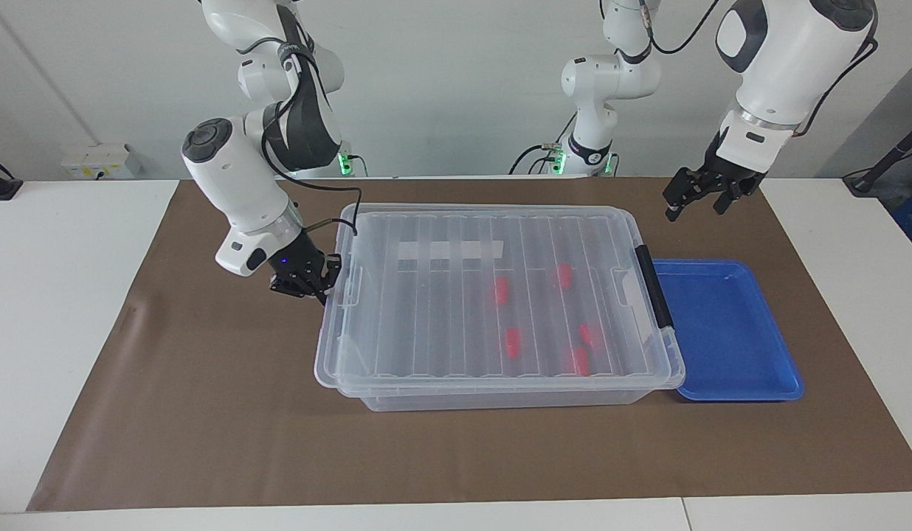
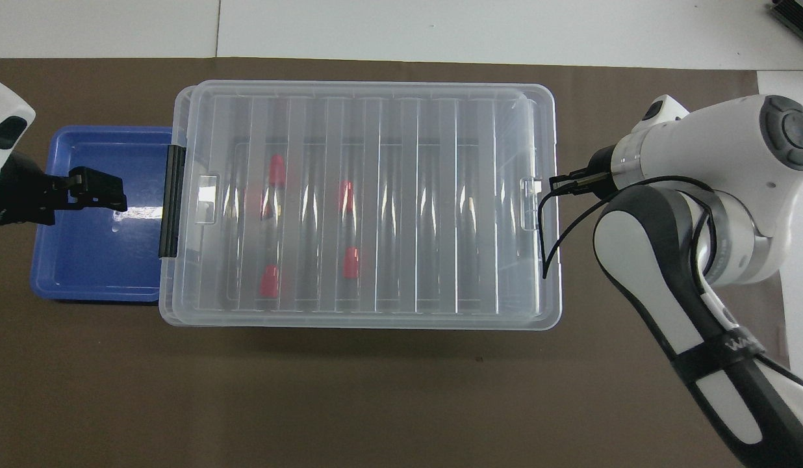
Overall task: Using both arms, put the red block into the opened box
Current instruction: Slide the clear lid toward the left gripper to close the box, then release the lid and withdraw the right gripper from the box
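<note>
- The right end effector (image 1: 317,284) is held low at the box (image 1: 493,302) end toward the right arm, at 9 o'clock of the lid in the facing view, fingertips pressed together against the lid's edge tab.
- The left end effector (image 1: 697,200) is raised over the blue tray (image 1: 729,332), fingers spread, gripping nothing.
- 5 red blocks (image 1: 501,290) are seen inside the lidded box on the surface.

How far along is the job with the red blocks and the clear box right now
Done: five red blocks lie inside the box, and its lid is on. In hand: the shut right gripper is at the lid's end tab; the open left gripper waits over the blue tray. Left: seemingly only withdrawing; the blue tray is bare.
</note>
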Robot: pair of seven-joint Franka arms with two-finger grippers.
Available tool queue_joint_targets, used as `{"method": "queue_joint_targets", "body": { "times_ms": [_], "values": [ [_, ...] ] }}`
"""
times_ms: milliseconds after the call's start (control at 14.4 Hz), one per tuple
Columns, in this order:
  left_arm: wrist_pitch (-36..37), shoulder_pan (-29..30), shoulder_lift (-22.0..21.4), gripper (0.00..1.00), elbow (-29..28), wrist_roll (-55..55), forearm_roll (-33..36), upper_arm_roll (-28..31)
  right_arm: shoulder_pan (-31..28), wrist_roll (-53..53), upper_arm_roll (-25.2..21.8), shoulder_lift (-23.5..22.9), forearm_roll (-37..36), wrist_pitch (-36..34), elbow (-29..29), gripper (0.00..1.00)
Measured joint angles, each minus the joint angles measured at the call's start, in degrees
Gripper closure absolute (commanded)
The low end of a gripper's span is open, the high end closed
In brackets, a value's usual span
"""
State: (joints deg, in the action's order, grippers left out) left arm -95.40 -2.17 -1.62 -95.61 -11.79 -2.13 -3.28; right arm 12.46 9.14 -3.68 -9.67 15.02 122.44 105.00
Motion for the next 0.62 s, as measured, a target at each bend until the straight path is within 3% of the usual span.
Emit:
{"method": "queue_joint_targets", "body": {
  "times_ms": [208, 277, 346, 623],
  "values": [
    [0.00, 0.00, 0.00, 0.00, 0.00, 0.00, 0.00, 0.00, 0.00, 0.00, 0.00, 0.00, 0.00, 0.00, 0.00, 1.00],
    [0.00, 0.00, 0.00, 0.00, 0.00, 0.00, 0.00, 0.00, -0.01, 0.00, -0.01, 0.00, 0.00, -0.02, 0.00, 0.64],
    [-0.01, 0.00, 0.00, 0.00, 0.00, 0.00, 0.00, 0.01, -0.03, 0.00, -0.06, 0.00, 0.00, -0.03, 0.00, 0.01],
    [-0.01, 0.00, 0.00, 0.00, 0.00, 0.00, 0.00, 0.02, -1.09, -0.06, -1.16, 0.99, -3.23, -1.20, -0.34, 0.00]
  ]
}}
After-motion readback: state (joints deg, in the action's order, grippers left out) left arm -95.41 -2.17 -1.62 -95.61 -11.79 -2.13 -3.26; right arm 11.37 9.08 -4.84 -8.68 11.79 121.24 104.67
